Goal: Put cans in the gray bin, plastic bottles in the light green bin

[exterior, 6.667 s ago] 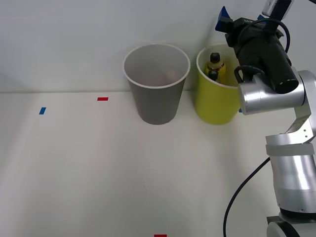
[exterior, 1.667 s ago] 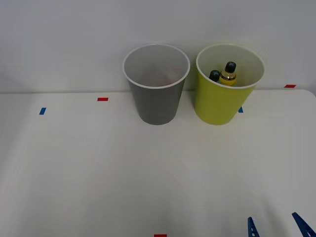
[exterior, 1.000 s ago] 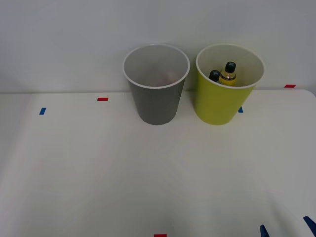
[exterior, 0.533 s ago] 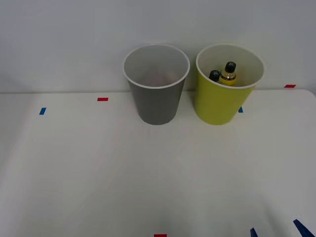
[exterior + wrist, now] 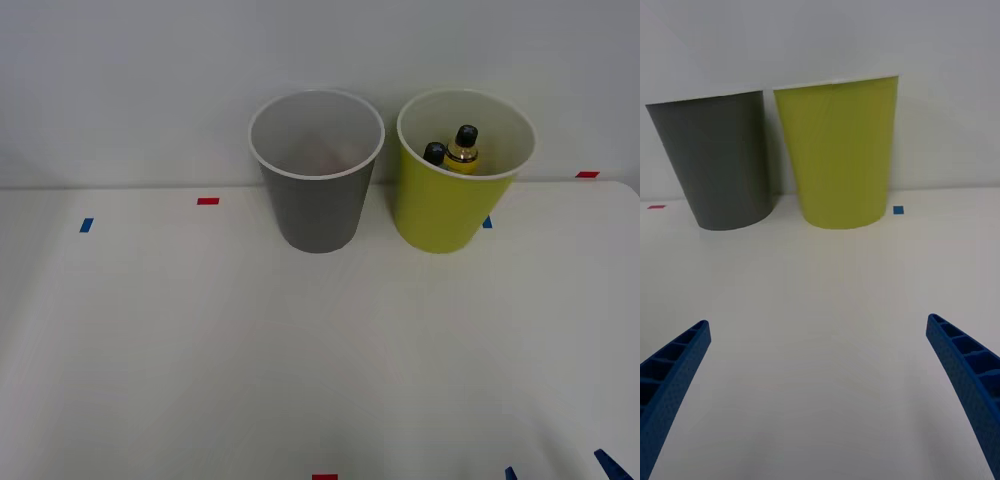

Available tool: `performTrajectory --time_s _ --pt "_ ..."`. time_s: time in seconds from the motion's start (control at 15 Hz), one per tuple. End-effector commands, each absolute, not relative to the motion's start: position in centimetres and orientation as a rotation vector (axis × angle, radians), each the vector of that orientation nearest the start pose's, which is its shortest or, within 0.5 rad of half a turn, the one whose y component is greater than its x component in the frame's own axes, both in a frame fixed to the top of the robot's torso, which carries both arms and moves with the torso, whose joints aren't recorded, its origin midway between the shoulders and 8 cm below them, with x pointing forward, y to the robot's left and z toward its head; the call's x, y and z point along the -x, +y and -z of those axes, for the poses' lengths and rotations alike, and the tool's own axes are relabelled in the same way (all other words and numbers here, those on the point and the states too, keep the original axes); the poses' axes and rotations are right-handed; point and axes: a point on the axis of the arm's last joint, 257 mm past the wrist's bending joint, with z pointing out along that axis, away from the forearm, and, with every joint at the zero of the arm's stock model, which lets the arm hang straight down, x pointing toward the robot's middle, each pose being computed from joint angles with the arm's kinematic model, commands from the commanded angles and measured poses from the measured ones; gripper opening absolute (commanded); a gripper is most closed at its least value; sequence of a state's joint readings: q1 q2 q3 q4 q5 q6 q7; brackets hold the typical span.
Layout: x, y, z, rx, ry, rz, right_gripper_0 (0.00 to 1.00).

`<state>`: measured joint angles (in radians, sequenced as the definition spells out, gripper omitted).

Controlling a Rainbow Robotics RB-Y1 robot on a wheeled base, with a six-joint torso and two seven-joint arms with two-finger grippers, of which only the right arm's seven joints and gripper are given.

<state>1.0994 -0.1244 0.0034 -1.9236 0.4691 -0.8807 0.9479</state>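
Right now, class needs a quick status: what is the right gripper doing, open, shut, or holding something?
Right gripper: open and empty, blue fingers spread wide apart over bare table, short of the gray bin and light green bin.

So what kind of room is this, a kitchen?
Probably not a kitchen; it looks like a robot test bench. A plain white table against a bare wall carries small red and blue tape marks, and just a gray bin and a green bin holding bottles.

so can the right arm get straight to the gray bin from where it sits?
Probably yes. The right hand is open and the gray bin is off to its left across bare table; the light green bin stands beside it, not in the way.
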Motion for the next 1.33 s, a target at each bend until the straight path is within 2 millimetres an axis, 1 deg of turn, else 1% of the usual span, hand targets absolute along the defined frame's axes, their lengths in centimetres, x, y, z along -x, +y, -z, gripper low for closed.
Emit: performTrajectory --time_s 0.07,1.33 --pt "-19.19 -24.72 25.28 0.107 1.530 -0.162 1.00" --pt "-19.10 -24.73 25.30 0.103 1.531 -0.162 1.00"
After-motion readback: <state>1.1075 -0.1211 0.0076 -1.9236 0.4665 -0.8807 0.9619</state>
